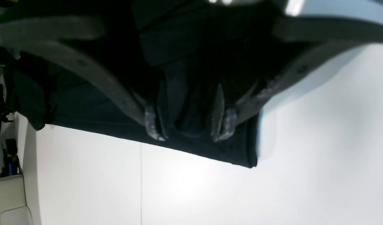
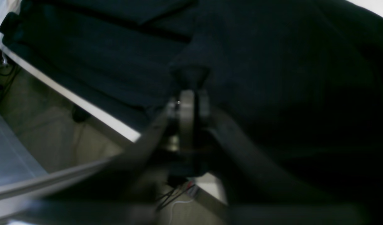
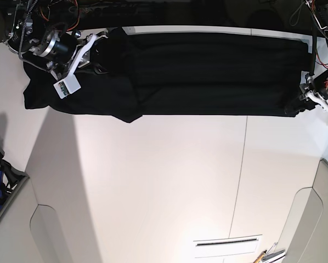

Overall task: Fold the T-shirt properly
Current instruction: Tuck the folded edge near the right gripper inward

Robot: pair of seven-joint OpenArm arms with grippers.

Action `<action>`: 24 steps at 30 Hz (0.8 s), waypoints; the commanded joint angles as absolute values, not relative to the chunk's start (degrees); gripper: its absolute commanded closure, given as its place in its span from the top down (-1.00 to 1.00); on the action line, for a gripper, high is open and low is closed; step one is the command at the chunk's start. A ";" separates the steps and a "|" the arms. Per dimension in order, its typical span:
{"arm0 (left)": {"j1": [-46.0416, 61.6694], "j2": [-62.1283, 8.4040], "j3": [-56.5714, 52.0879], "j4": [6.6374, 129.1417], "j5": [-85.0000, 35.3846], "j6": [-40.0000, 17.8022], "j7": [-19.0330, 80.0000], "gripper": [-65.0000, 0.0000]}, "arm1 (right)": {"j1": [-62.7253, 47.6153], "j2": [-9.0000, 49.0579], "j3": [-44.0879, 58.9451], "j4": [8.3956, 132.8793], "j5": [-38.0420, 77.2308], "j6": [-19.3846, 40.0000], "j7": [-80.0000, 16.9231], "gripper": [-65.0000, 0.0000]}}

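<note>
lying across the far side of the white table [image 3: 164, 181], the t-shirt [image 3: 208, 71] is a long black band in the base view, going from about 9 o'clock to 3 o'clock along the top edge. its plain black side is up, and a bit of cloth hangs lower near 10 o'clock. the right gripper [image 3: 96, 50] sits on the shirt at 10 o'clock, and the left gripper [image 3: 302, 105] is at the shirt's end at 3 o'clock. in the left wrist view, the left gripper [image 1: 190, 125] has its two fingers [image 1: 151, 125] spread apart, tips held over the black cloth near its edge at 6 o'clock, with a small bump of cloth between them; they are not squeezed together. the bare table fills the lower half. in the right wrist view, the right gripper [image 2: 188, 109] is blurry and dark, with the black t-shirt [image 2: 273, 78] all around from 12 to 4 o'clock. its pads sit close together, but i cannot tell if they pinch the cloth or not.
</note>
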State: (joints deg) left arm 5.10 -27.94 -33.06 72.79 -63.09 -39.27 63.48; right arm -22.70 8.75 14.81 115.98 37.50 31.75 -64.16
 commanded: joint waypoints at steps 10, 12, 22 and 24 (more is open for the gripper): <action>4.64 -29.41 -34.11 73.82 -65.58 -40.00 62.43 -0.11 | -21.71 9.19 15.03 119.13 38.94 31.92 -61.08 -0.06; 4.67 -29.41 -35.57 73.82 -65.63 -40.00 62.46 -0.11 | -21.17 9.17 15.03 120.31 38.00 31.90 -61.04 -0.06; 8.73 -29.41 -43.97 73.82 -67.09 -40.00 64.55 -0.11 | -18.41 9.19 15.03 121.75 33.12 31.73 -59.33 -0.06; 10.94 -29.39 -43.94 73.82 -67.09 -40.00 64.51 -0.11 | -18.44 9.19 15.03 121.75 32.01 31.73 -58.89 -0.06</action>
State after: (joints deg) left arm 11.31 -27.97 -43.55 72.86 -65.63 -39.29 65.32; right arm -18.57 8.75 14.81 120.75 31.35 31.73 -60.18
